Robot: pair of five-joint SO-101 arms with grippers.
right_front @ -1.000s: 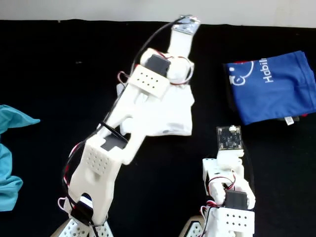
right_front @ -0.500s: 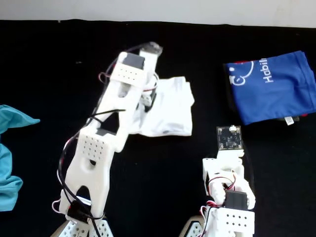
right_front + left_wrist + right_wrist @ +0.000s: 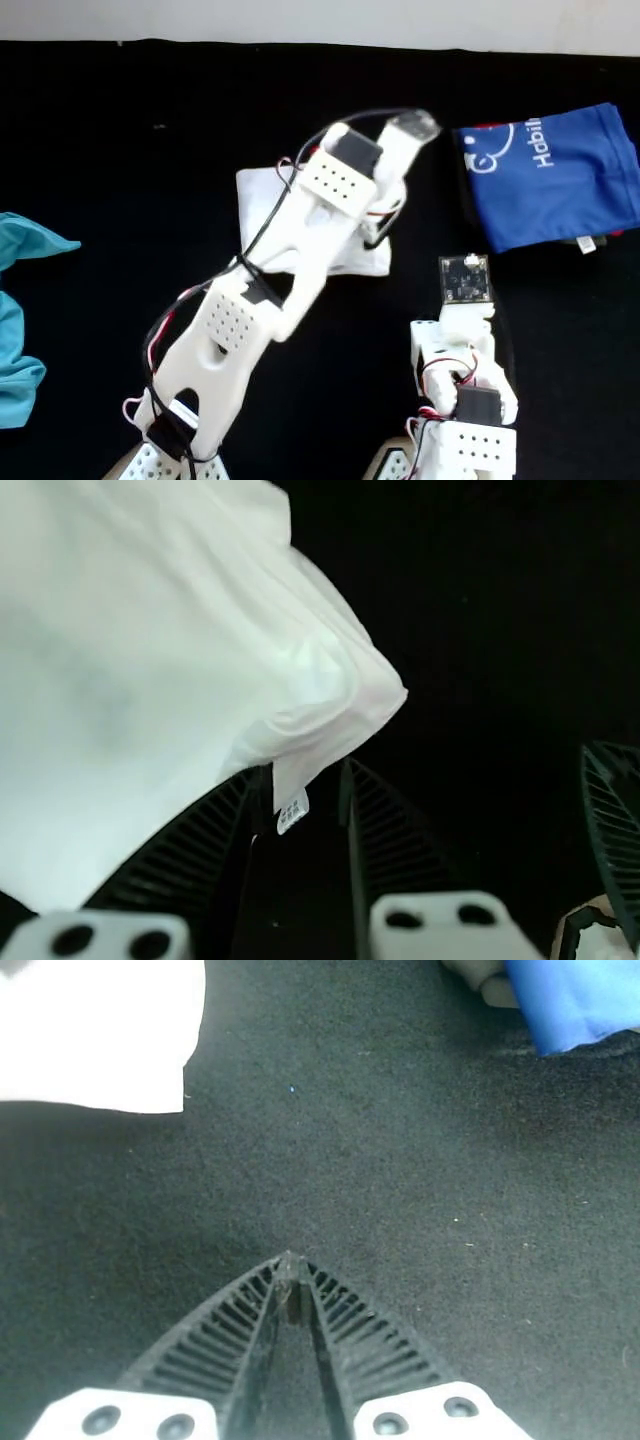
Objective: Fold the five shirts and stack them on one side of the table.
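A white shirt (image 3: pixel 262 190) lies folded mid-table, partly under my left arm (image 3: pixel 300 250). My left gripper (image 3: pixel 378 225) hangs at the shirt's right edge. In the left wrist view the gripper (image 3: pixel 303 775) is part open around a bunched corner of the white shirt (image 3: pixel 150 660), whose small tag hangs between the fingers. A folded blue shirt (image 3: pixel 550 175) sits at the back right. A teal shirt (image 3: pixel 20 310) lies rumpled at the left edge. My right gripper (image 3: pixel 290 1260) is shut and empty over bare cloth near the front, with the white shirt (image 3: pixel 95 1030) and blue shirt (image 3: pixel 570 1000) beyond it.
A black cloth (image 3: pixel 120 150) covers the table up to a pale wall at the back. The right arm (image 3: pixel 462 350) is folded low at the front right. A dark ribbed part (image 3: pixel 612 830) shows at the edge of the left wrist view.
My left arm swung left over the white shirt, then back to the right towards the blue shirt. The white shirt's left part is now uncovered. The right arm has not moved.
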